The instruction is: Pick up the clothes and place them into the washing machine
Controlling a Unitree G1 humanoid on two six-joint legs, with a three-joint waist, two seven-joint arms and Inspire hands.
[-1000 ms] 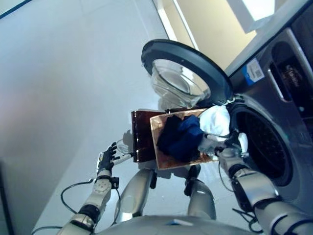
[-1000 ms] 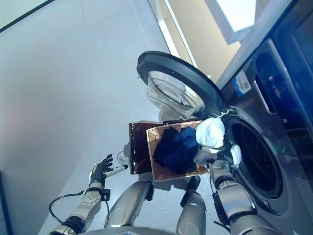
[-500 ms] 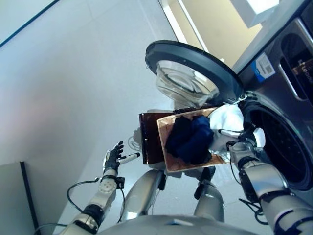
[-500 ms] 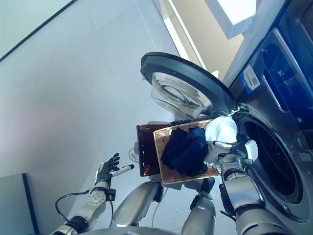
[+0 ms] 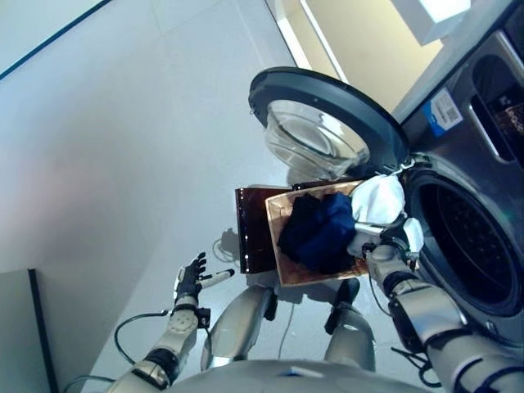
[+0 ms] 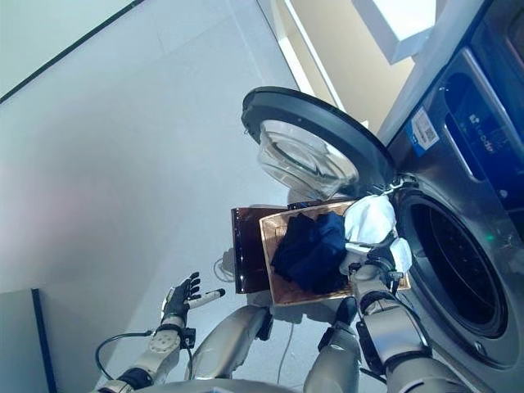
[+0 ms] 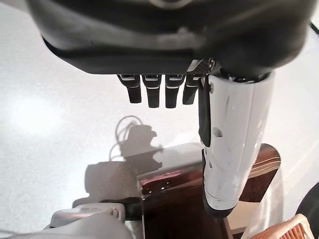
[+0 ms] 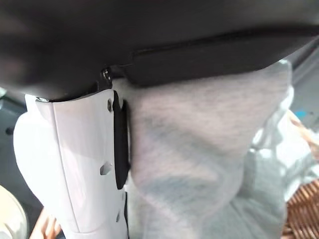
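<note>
Not yet gripping a pale grey cloth garment (image 5: 378, 199), the right hand (image 5: 385, 246) holds its fingers open at it beside the dark round washing-machine opening (image 5: 467, 250); left hand (image 5: 191, 277) fingers relaxed, empty

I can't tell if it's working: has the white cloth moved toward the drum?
No: the white cloth stays at the corner of the basket, outside the drum opening, at the open right robot hand.

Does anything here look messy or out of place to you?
Little stands out. A white-grey garment, at the open right hand, hangs over the rim of the brown woven basket beside the open washing machine drum. Dark blue clothes lie bunched in the basket. The left hand hangs open, empty.
</note>
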